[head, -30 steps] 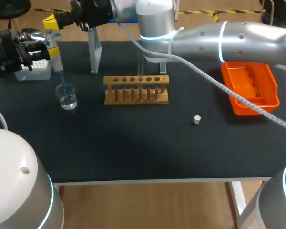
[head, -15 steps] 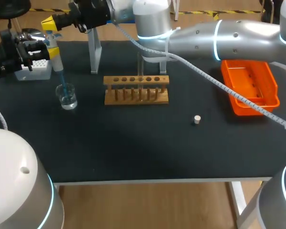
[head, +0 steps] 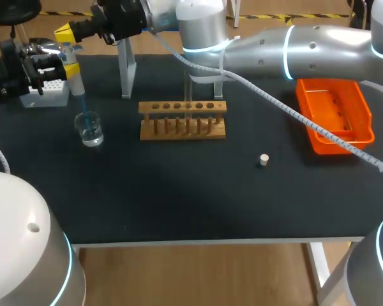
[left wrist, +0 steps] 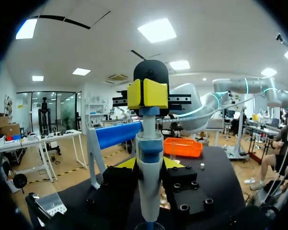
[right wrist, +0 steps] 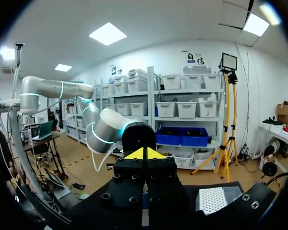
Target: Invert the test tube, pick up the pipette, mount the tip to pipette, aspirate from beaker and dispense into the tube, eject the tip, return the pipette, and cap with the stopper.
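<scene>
My left gripper [head: 70,69] is shut on the white pipette [head: 75,80] and holds it upright at the far left. The pipette's blue tip [head: 83,105] dips into the glass beaker [head: 89,129]. In the left wrist view the pipette [left wrist: 149,191] stands between the fingers of my left gripper [left wrist: 149,165]. My right gripper [head: 65,32] is shut, and in that same view my right gripper [left wrist: 144,93] sits on top of the pipette's plunger. A clear test tube [head: 190,95] stands in the wooden rack [head: 182,120]. The small white stopper [head: 263,159] lies loose on the mat.
A white tip box [head: 48,89] sits behind the beaker, also seen as the tip box [right wrist: 213,199] ahead of the right gripper [right wrist: 144,154]. A pipette stand [head: 126,70] rises at the back. An orange tray [head: 335,115] lies at the right. My right arm spans the table's back.
My right arm's elbow has drifted a little to the left. My right gripper has moved a little down and sideways; my left gripper and the pipette stay where they were.
</scene>
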You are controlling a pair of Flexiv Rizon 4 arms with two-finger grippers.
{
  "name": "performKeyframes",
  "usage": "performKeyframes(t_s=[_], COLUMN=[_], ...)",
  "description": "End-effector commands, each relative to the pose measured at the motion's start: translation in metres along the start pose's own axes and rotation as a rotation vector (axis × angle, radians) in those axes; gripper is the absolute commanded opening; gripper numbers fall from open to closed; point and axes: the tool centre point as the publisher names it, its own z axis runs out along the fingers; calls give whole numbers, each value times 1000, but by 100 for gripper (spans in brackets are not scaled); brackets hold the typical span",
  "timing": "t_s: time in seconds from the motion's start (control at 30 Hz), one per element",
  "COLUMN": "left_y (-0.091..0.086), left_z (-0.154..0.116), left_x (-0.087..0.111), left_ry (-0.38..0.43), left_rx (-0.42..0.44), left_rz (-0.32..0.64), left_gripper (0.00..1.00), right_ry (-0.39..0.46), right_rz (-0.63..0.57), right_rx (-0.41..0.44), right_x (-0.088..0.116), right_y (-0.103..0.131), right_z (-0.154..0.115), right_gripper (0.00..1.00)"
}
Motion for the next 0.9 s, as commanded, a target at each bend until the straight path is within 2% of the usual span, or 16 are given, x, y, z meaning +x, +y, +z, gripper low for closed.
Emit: performKeyframes(t_s=[0.03,0.9], left_y=[-1,-1], left_z=[0,0], left_x=[1,1], left_ry=[-3,-3], left_rx=[1,1], left_rz=[2,2], left_gripper=[0,0], right_ry=[6,8], right_rz=[4,55], right_rx=[-2,0], right_x=[-5,2], right_y=[-4,-31], right_z=[1,1], right_gripper=[0,0])
